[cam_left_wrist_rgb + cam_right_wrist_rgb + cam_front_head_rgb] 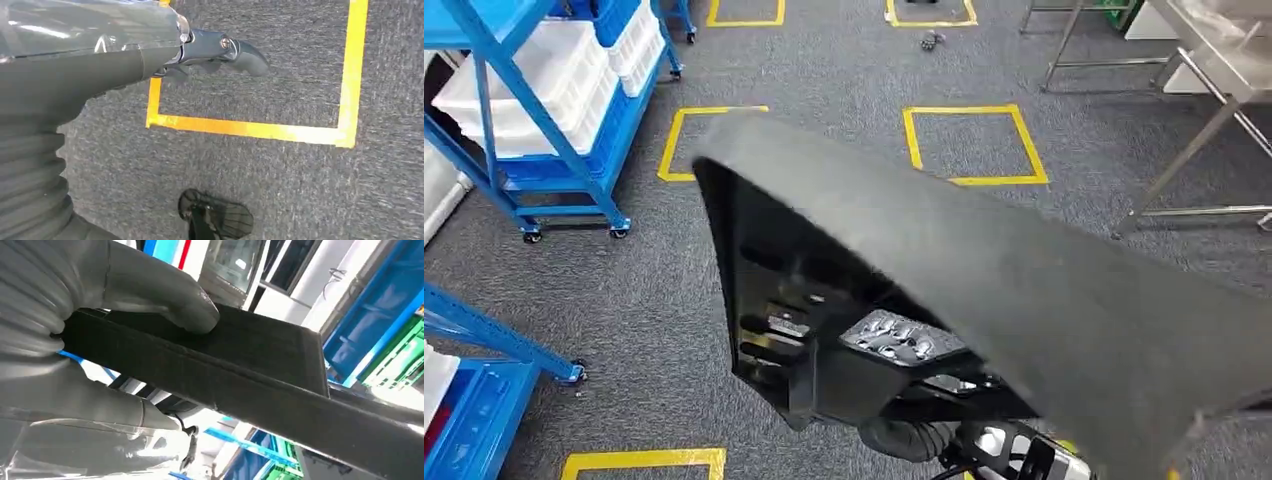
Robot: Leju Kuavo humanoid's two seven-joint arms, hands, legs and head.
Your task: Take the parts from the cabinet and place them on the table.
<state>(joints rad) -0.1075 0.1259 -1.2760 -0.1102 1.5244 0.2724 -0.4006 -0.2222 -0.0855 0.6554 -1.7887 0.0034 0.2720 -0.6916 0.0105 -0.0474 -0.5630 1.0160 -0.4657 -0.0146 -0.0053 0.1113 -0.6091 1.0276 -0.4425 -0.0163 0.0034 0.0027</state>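
— Step? Carrying the black part [984,270], raised over the carpet [654,280], clamped in the right hand [115,315].
— Left hand [220,52]? Hanging, fingers wide open on nothing. Next, probably: facing the table [1224,60].

grey carpet [844,80] covers the floor, marked with yellow tape squares [974,143]. a blue wheeled rack [544,170] stands at the left, holding white bins [534,85]. another blue rack [474,400] sits nearer, at the lower left. metal table legs [1184,160] stand at the right. a small dark object [932,40] lies on the carpet far ahead.
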